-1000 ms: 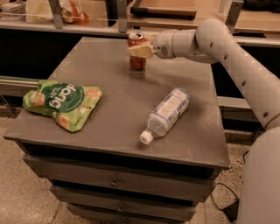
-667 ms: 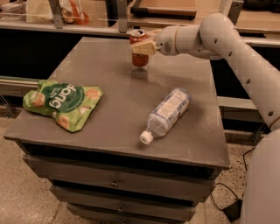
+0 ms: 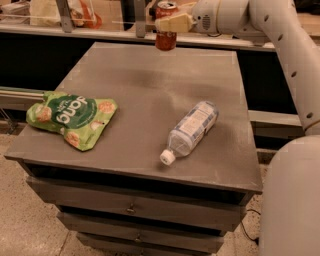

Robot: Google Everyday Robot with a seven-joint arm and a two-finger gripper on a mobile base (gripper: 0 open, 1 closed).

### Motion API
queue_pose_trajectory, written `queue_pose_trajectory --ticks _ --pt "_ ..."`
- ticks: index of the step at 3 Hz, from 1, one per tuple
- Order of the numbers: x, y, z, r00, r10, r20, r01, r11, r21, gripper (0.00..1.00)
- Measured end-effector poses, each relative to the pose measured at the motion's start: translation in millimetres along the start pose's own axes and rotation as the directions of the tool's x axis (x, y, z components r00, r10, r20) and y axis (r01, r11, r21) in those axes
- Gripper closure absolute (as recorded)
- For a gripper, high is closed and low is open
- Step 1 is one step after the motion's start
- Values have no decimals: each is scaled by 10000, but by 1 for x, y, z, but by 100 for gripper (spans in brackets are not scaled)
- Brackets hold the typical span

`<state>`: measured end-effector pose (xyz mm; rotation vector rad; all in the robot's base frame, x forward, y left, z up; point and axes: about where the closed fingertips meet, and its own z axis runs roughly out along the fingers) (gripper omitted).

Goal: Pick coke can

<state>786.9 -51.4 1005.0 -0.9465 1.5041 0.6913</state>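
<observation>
The coke can [image 3: 165,40], red with a silver top, hangs upright in the air above the far edge of the grey table [image 3: 145,90]. My gripper [image 3: 169,23] comes in from the right and is shut on the coke can around its upper half; a cream finger [image 3: 175,22] crosses its front. The can's base is well clear of the tabletop.
A clear plastic bottle [image 3: 190,131] with a white cap lies on its side right of centre. A green snack bag [image 3: 72,116] lies at the left edge. A counter with items [image 3: 65,15] stands behind the table. My white arm [image 3: 295,55] runs down the right side.
My gripper has lifted the coke can straight up off the table's far part. The bottle and the bag have not moved.
</observation>
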Motion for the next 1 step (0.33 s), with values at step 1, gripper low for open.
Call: queue_pose_trajectory --ticks 1 --pt "0 0 0 10000 0 0 0 10000 -2 100"
